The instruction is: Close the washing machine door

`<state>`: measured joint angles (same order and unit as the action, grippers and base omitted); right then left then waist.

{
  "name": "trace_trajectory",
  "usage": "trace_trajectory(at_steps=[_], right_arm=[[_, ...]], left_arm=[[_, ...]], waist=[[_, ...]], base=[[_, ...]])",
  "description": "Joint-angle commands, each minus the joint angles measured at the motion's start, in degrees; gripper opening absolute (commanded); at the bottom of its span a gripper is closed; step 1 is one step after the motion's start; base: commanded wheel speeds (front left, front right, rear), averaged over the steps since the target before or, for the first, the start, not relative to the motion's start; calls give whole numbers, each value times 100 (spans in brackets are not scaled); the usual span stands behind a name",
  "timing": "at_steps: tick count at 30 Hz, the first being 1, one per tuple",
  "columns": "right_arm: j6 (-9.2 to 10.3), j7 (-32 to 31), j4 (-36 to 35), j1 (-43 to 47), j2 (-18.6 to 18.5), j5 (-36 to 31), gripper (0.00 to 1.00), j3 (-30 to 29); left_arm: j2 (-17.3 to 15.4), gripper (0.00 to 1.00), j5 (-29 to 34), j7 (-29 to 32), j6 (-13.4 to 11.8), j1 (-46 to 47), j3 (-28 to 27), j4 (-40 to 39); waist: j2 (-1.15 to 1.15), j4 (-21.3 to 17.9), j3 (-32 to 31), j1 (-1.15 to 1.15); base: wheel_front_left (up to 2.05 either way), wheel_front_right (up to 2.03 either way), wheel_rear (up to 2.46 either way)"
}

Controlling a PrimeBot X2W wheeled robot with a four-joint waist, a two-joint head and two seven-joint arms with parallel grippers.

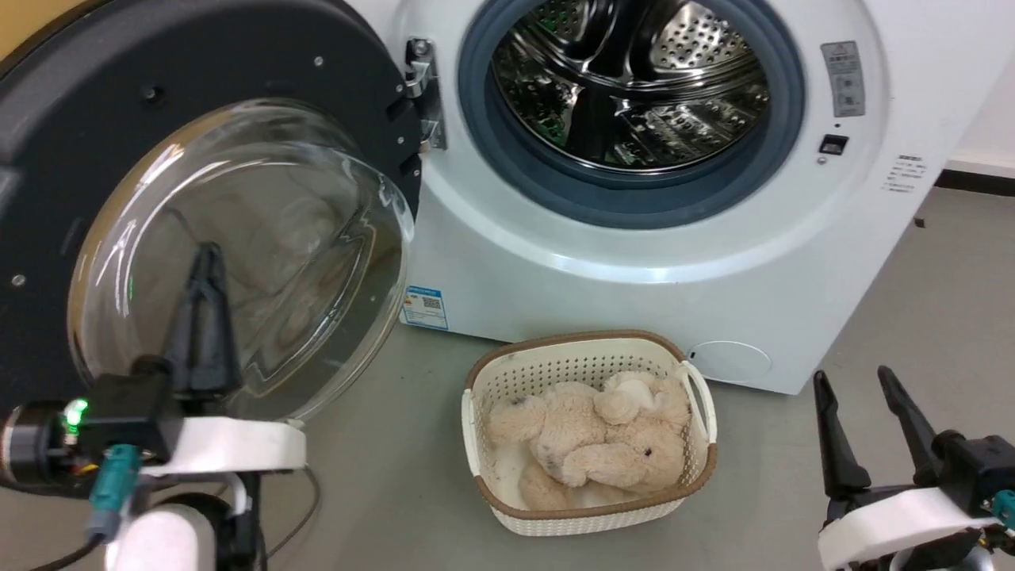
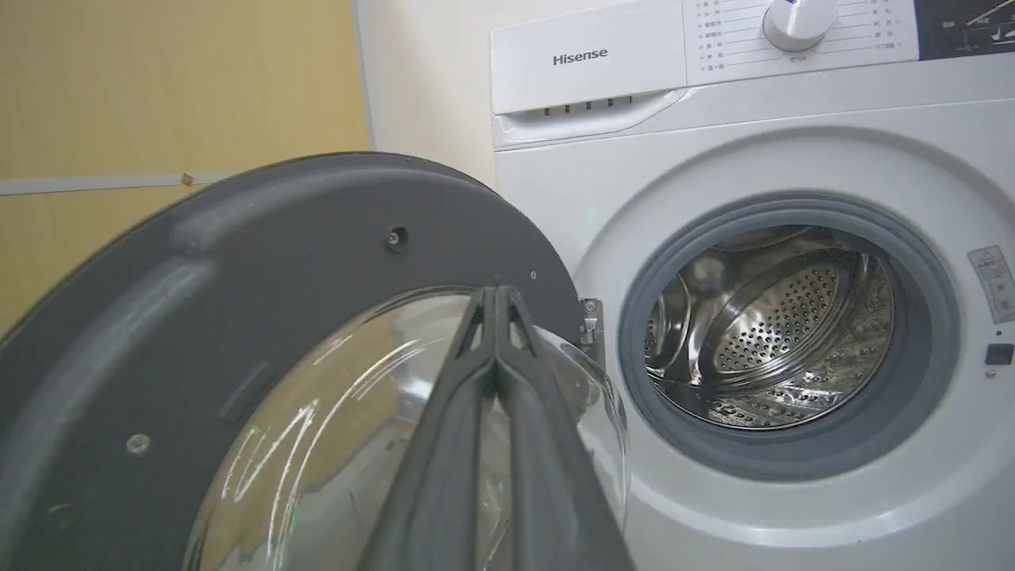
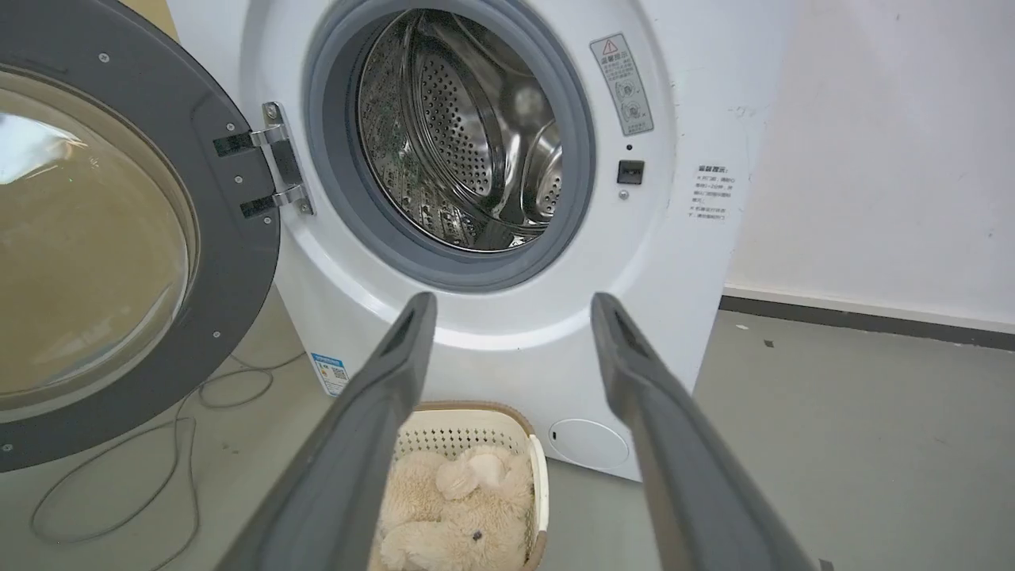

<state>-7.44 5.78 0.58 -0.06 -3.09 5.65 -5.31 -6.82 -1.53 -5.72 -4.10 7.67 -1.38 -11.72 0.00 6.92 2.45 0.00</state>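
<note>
The white washing machine (image 1: 603,262) (image 2: 714,166) (image 3: 674,262) stands with its steel drum exposed. Its door (image 1: 95,143) (image 2: 262,262) (image 3: 230,230), a dark round frame with a bulging clear glass bowl, is swung wide open on the left, hinged at its right edge. My left gripper (image 1: 208,252) (image 2: 496,292) is shut with nothing in it, its tips in front of the glass bowl; contact cannot be told. My right gripper (image 1: 855,379) (image 3: 514,305) hangs open at the lower right, away from the machine, above the floor.
A cream laundry basket (image 1: 698,396) (image 3: 539,468) holding a beige plush toy (image 1: 595,436) (image 3: 452,515) sits on the grey floor before the machine. A cable (image 3: 119,476) lies on the floor under the door. A pale wall (image 3: 888,143) stands to the right.
</note>
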Motion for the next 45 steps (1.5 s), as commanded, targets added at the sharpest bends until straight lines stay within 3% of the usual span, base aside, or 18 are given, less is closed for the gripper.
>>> trace_trajectory(at_steps=[1,11,19,26,35,37,38,42,45], right_arm=[[-2,59,10,-79,9,72,100,-36],[-2,166,26,-134,11,119,100,-158],[-3,261,66,-182,12,154,100,-244],[-3,345,86,-247,13,169,100,-328],[-3,452,113,-322,15,156,100,-470],[-3,476,134,-339,15,163,100,-487],[-3,512,150,-374,16,169,100,-523],[-3,559,205,-404,16,178,100,-560],[-4,595,257,-440,17,167,100,-564]], left_arm=[[-74,0,-53,-62,-27,139,-91,-99],[-249,0,-235,-169,51,476,-646,-399],[-319,0,-568,-265,322,954,-1227,-373],[-354,0,-1127,-349,675,1481,-1795,109],[-867,0,-1855,-311,854,2200,-2229,1435],[-1055,0,-1989,-207,879,2331,-2289,1774],[-1250,0,-2334,114,913,2588,-2350,2320],[-1305,0,-3395,1045,953,3142,-2565,3144],[-1529,0,-3859,1717,978,3384,-2590,3580]], waist=[[0,79,31,0],[0,411,162,0],[0,744,264,0],[0,986,376,0],[0,1222,584,0],[0,1253,637,0],[0,1308,700,0],[0,1386,775,0],[0,1439,842,0]], base=[[0,0,0],[0,0,0],[0,0,0],[0,0,0],[0,0,0],[0,0,0],[0,0,0],[0,0,0],[0,0,0]])
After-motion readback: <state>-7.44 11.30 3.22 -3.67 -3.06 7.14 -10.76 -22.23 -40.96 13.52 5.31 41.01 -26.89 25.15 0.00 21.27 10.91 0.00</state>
